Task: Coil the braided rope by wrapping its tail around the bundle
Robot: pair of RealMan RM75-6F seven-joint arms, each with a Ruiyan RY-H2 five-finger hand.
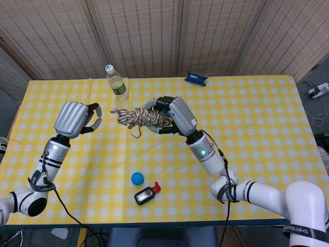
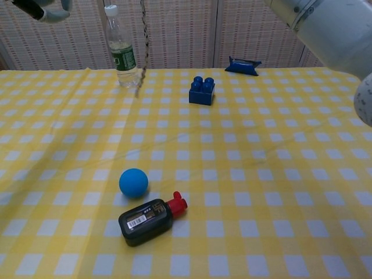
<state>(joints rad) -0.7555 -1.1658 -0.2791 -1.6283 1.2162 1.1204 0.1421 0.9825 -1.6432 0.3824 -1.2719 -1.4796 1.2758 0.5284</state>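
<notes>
The braided rope bundle (image 1: 138, 117) hangs in the air above the table, and my right hand (image 1: 174, 115) grips its right end. A short loose tail (image 1: 138, 131) droops from under the bundle; in the chest view the tail (image 2: 142, 49) dangles in front of the water bottle. My left hand (image 1: 78, 118) sits to the left of the bundle, apart from the rope, fingers spread and holding nothing. Only its fingertips (image 2: 40, 9) show at the top left of the chest view.
A water bottle (image 1: 117, 85) stands at the back of the yellow checked table (image 1: 257, 134). A blue brick (image 2: 202, 90) and a blue packet (image 2: 243, 65) lie further back right. A blue ball (image 2: 133, 182) and a black bottle with a red cap (image 2: 148, 220) lie near the front.
</notes>
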